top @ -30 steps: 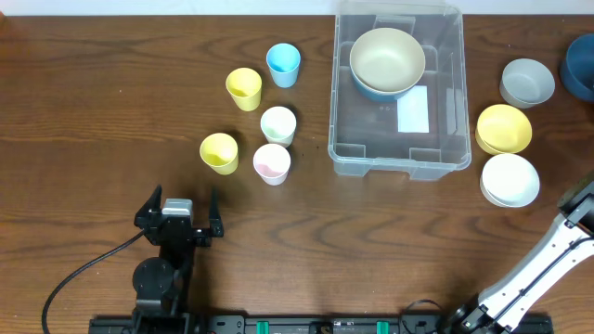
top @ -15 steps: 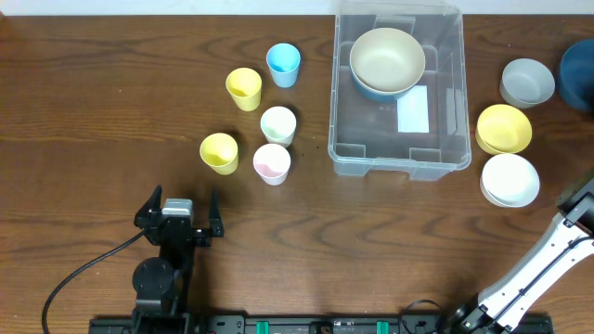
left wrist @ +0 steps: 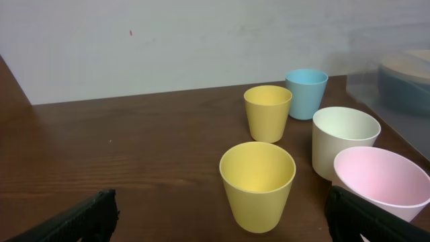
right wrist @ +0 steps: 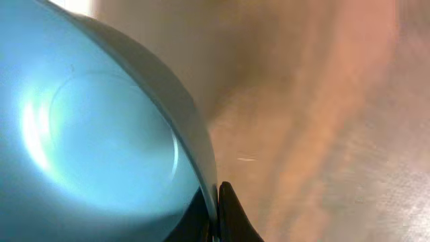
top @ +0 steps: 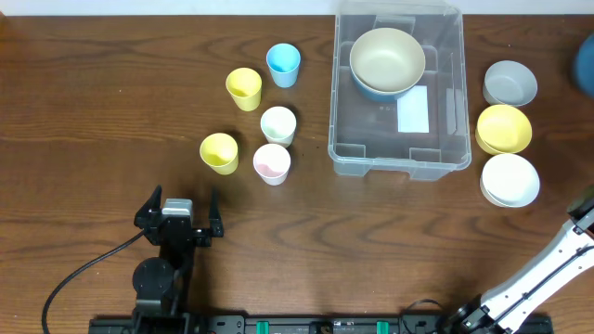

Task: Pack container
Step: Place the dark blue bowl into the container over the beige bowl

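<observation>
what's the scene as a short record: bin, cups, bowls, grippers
bin: upright, holds beige bowl nested in blue bowl
cups: blue, yellow, yellow, cream, pink, all left of bin
loose bowls: grey, yellow, white, right of bin
left gripper: open, empty
right gripper: pinching rim of second blue bowl

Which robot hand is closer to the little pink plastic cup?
Left. The left gripper sits open just in front of the small pink plastic cup, slightly to its left. The right gripper is far off to the right, pinching a round blue bowl.
</observation>
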You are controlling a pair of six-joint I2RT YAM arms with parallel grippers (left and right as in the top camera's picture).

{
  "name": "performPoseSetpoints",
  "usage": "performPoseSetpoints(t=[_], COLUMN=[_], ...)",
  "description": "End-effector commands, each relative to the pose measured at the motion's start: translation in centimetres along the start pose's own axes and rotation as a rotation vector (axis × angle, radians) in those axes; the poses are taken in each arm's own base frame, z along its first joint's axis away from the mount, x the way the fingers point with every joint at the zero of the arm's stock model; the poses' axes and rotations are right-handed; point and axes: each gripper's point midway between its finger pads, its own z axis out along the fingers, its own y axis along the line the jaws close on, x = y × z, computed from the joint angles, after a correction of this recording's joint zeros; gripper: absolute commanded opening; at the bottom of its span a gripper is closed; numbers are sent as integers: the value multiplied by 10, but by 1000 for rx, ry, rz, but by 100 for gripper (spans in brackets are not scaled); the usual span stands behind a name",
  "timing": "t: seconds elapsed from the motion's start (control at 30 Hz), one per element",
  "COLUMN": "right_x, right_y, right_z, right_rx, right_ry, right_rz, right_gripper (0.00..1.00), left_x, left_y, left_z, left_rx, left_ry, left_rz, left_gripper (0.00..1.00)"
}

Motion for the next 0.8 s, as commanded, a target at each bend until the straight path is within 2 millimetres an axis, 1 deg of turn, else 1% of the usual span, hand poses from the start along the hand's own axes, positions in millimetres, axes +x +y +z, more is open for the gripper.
performPoseSetpoints(t=[0.0, 0.03, 0.07, 0.1, 0.13, 0.17, 0.23, 0.27, 0.3, 0.33, 0.47, 0.53, 0.57, 0.67, 0.77], right_x=[6, 29, 53, 82, 110, 134, 188, 211, 234, 262, 342, 362, 369, 381, 385], right_y=[153, 181, 203, 221, 235, 242, 256, 261, 265, 269, 274, 266, 261, 246, 233], right_z=[-146, -169, -186, -200, -208, -210, -203, -197, -189, -177, -137, -115, -103, -78, -65], right_rx=[-402, -485, -544, -583, -587, -569, -518, -500, -476, -445, -366, -288, -247, -187, -141], right_ry=[-70, -29, 8, 47, 71, 90, 135, 154, 173, 195, 273, 278, 278, 314, 345], right_rz=[-201, -263, -323, -396, -469, -522, -638, -689, -728, -766, -851, -848, -841, -835, -822], right_gripper=[1, 1, 1, 1, 1, 1, 1, 1, 1, 1, 1, 1, 1, 1, 1], left_x=[17, 17, 17, 17, 17, 17, 17, 17, 17, 17, 17, 17, 17, 17, 17], left_y=[2, 2, 2, 2, 2, 2, 2, 2, 2, 2, 2, 2, 2, 2, 2], left_z=[1, 1, 1, 1, 1, 1, 1, 1, 1, 1, 1, 1, 1, 1, 1], left_rx=[-14, -14, -14, -14, -14, -14, -14, -14, -14, -14, -14, -14, -14, -14, -14], left_ry=[52, 52, 52, 52, 52, 52, 52, 52, 52, 52, 52, 52, 52, 52, 52], left_rz=[12, 11, 12, 12, 11, 11, 12, 12, 11, 12, 11, 12, 12, 12, 12], left_gripper=[98, 98, 98, 98, 98, 98, 98, 98, 98, 98, 98, 98, 98, 98, 98])
